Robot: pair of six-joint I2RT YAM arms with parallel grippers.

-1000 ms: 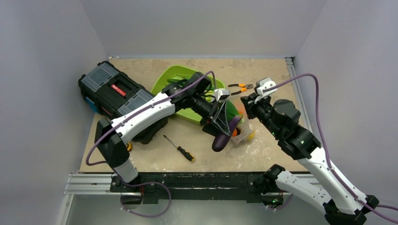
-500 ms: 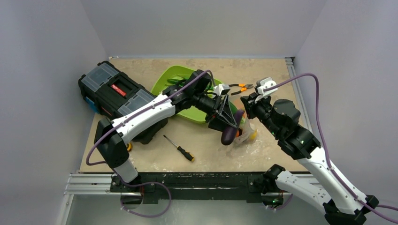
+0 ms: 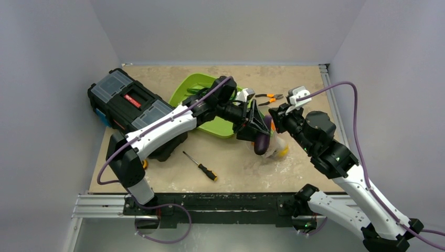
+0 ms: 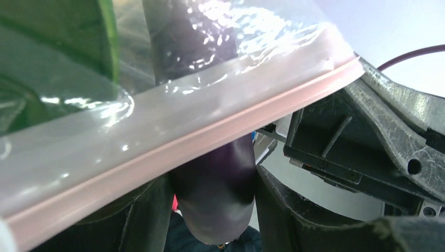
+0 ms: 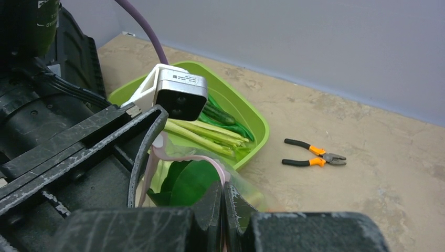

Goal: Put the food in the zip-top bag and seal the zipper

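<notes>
The left gripper [image 3: 258, 135] has its jaws about half open, clamped on a purple eggplant [image 4: 218, 202]. The left wrist view shows the dark fruit wedged between the two black fingers [image 4: 286, 220]. The eggplant points down and sits right at the mouth of the zip-top bag [image 3: 275, 149]. The pinkish zipper [image 4: 199, 143] runs slantwise across the eggplant, so part of it shows through the clear plastic and part is outside.

Just beside it, the right gripper [image 5: 223, 206] is pinched fully together on the bag's rim and holds that edge up. Below those fingers a big green leaf [image 5: 190, 181] lies inside the pouch, and from above a yellow lemon [image 3: 283, 152] shows at the bag's lower corner.

Behind the bag is the lime-green tray [image 5: 262, 128], with pale green stalks and darker green pods [image 5: 218, 114] lying in it. Orange-handled pliers [image 5: 314, 156] lie on the table [image 3: 294, 79] to the right of the tray. Over on the left there is a black toolbox [image 3: 131, 102], with a screwdriver [image 3: 201, 166] lying in front of it.
</notes>
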